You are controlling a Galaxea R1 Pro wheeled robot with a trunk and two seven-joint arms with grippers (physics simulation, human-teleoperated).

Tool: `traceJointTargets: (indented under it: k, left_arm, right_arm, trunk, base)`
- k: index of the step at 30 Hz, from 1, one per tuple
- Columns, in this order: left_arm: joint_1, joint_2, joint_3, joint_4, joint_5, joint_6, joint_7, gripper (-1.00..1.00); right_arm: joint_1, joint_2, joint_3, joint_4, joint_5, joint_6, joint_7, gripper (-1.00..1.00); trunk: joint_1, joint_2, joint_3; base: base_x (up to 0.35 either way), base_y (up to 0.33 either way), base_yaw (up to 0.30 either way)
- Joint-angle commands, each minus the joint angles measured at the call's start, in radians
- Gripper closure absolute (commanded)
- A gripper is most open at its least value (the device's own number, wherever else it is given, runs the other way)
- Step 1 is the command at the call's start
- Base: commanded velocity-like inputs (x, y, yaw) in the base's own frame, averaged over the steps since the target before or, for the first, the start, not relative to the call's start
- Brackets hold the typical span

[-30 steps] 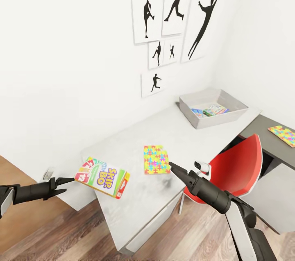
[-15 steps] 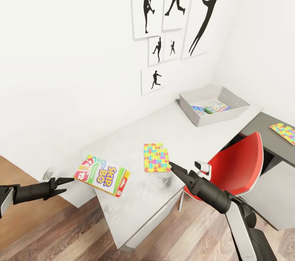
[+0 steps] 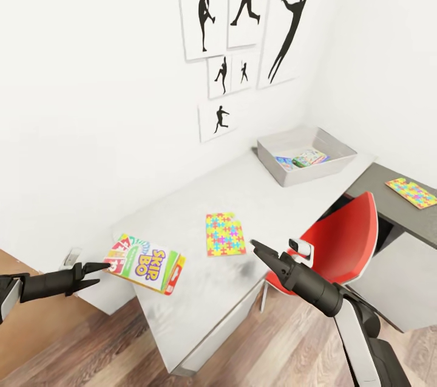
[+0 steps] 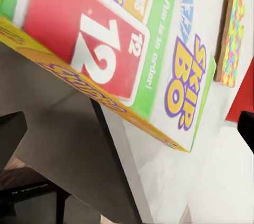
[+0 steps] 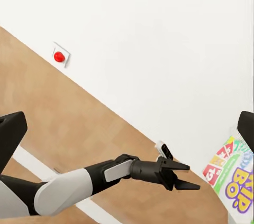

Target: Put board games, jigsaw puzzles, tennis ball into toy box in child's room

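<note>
Two black arms reach forward low in the head view. The left arm lies nearly level from the left edge, and the left gripper point(image 3: 103, 268) has its thin fingers open at the near end of the Skip-Bo box point(image 3: 144, 262), which hangs tilted off the table's point(image 3: 200, 290) near left corner. In the right wrist view the same gripper point(image 5: 191, 177) points its tips at the box's point(image 5: 233, 180) red card corner. The right arm rises from the lower right, forearm slanting up and left, and the right gripper point(image 3: 257, 248) tapers to a point over the table's front edge; its fingers are wide open, holding nothing.

Writing on the box reads "SKIP BO" in purple-outlined yellow letters; the left wrist view adds a large white "12" on a red card and small words along a green band, too blurred to read surely.

One jigsaw puzzle point(image 3: 224, 233) lies flat mid-table, just beyond the right gripper. A second jigsaw puzzle point(image 3: 411, 192) rests on the darker grey surface at the far right. The toy box point(image 3: 306, 156) sits at the table's far end near the wall corner, with colourful flat items inside. A red chair point(image 3: 340, 241) stands at the table's front.
</note>
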Motion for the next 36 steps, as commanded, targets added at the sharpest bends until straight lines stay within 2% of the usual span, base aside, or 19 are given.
traceJointTargets:
  k: [1,9,17,36]
  left_arm:
    - [-0.001,0.000,0.001,0.000,0.002,0.009,-0.005,-1.00]
    - [0.000,0.000,0.001,0.000,0.001,0.000,-0.017,-1.00]
    - [0.000,0.000,0.001,0.000,0.001,-0.007,-0.019,-1.00]
    - [0.000,0.000,0.001,0.000,0.001,-0.008,-0.019,-1.00]
  right_arm:
    - [-0.001,0.001,-0.001,0.000,-0.003,0.007,0.002,-1.00]
    - [-0.001,0.000,-0.001,0.000,-0.003,0.007,0.002,-1.00]
    - [-0.001,0.001,-0.001,0.000,-0.003,0.007,0.002,-1.00]
    - [0.000,0.006,-0.001,0.000,-0.003,0.005,-0.001,-1.00]
  trunk:
    - [0.001,-0.002,-0.001]
    - [0.001,-0.002,0.004]
    - [0.001,-0.002,0.004]
    - [0.001,-0.002,0.004]
  base:
    - [0.000,0.100,-0.203]
    - [0.000,0.108,-0.096]
    - [0.000,0.141,-0.009]
    - [0.010,0.056,0.000]
